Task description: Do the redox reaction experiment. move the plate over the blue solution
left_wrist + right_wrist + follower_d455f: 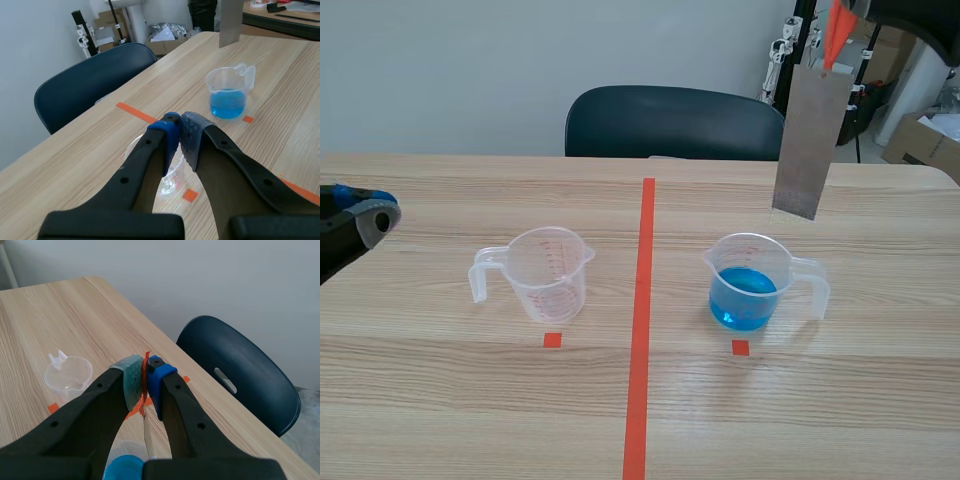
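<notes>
Overhead, the grey metal plate [810, 140] hangs upright with its long edges vertical, its top end hanging below the right hand [145, 377] from an orange-red strip, on which the hand's two pads are clamped. Its bottom edge is in the air, clear of the desk [440, 400], higher than the rim of the beaker of blue solution [752, 285] and just past the beaker's far side; open air separates the edge from the rim. That beaker stands to the right of the orange-red tape line [642, 320], handle pointing away from the line, with bare wood all round it. Across the line, well apart, stands an empty clear measuring beaker [545, 275], its handle turned outward too. The left hand [180, 132] sits low near the desk's left edge, pads pressed together on nothing. A dark chair [670, 122] stands beyond the far edge.
</notes>
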